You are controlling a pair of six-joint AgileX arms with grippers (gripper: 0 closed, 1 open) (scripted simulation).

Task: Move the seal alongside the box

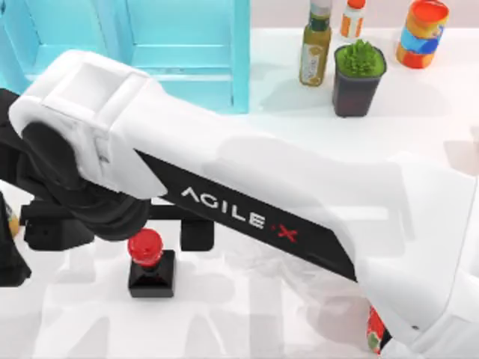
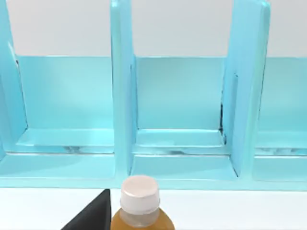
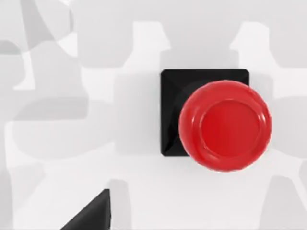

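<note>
The right gripper (image 1: 161, 224) hung above the seal (image 1: 150, 263), which stood free on the table (image 1: 262, 314), slightly off-centre beneath it; whether its jaws were released I could not tell. It needed centring over the red knob (image 3: 224, 125) before descending, I judged; the left arm sat parked facing the cyan shelf (image 2: 182, 120).

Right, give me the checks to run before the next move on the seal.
1. Seal upright on the table: ok.
2. Right gripper above the seal, fingers open: ok.
3. Fingers lowered around the seal: cannot tell; the right wrist view looks down on the knob from above.
4. Box located: ok, at the table's front right, mostly hidden under the right arm.
5. Free spot beside the box: cannot tell, the arm covers it.
6. Left arm out of the way: ok, at the left edge.
</note>
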